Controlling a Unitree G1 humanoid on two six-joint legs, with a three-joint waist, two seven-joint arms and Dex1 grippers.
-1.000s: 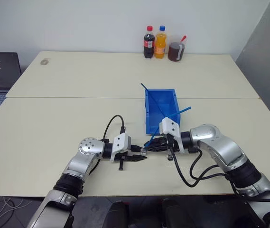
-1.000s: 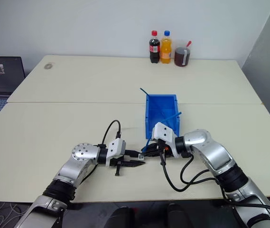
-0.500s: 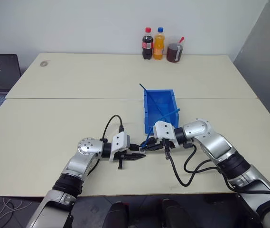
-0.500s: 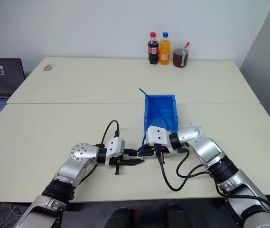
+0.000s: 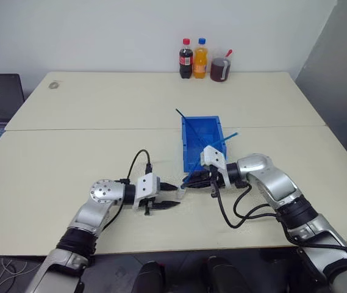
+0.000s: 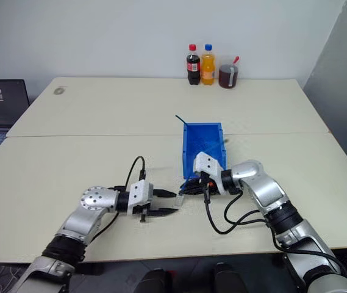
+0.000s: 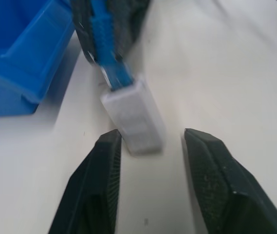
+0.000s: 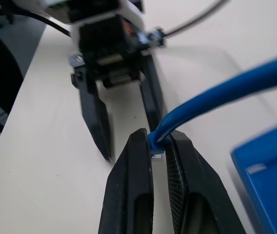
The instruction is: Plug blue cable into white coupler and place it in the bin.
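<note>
Right gripper (image 8: 158, 146) clamps blue cable (image 8: 216, 95) near plug end, white coupler (image 7: 133, 119) fitted on tip, pointing toward left gripper (image 7: 150, 139). Left gripper half-spread, empty, straddling coupler. Cable trails back over bin (image 5: 200, 137) on worktop (image 5: 69, 152).

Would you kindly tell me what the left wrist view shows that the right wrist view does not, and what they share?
Left wrist view alone: the white coupler on the blue cable's end, between the left gripper's open fingers. Right wrist view alone: the left gripper seen from in front. Both: the right gripper's fingers pinching the cable, the bin and the table.
</note>
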